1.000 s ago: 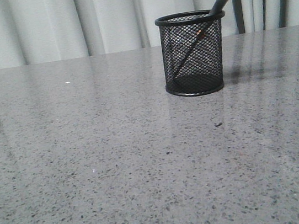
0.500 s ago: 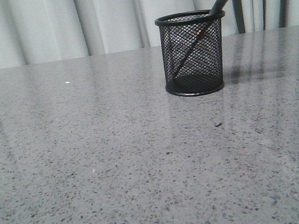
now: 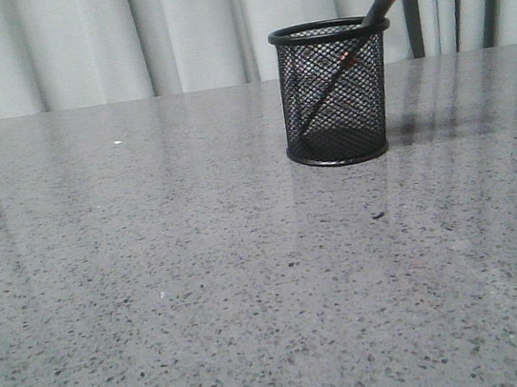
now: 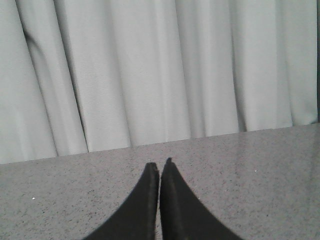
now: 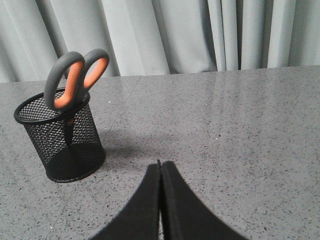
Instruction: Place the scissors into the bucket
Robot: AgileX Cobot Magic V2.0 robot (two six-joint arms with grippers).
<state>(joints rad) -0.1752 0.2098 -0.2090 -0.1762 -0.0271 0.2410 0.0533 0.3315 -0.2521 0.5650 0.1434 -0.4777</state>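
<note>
The scissors (image 5: 74, 80) lean handles-up in the bucket (image 5: 60, 135) near the counter's (image 3: 204, 288) far edge; top-heavy, a bump could topple it. Both hands, left (image 4: 159, 165) and right (image 5: 160, 165), are closed and empty.

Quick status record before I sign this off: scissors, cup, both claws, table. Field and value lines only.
scissors: standing blades-down inside the cup, handles sticking out above the rim and leaning on it
cup: black wire-mesh pen cup, upright on the table
left claw: shut, empty, well above bare table, facing the curtain
right claw: shut, empty, apart from the cup, not touching it
table: grey speckled stone
task state: scissors appear to be in the cup and released
</note>
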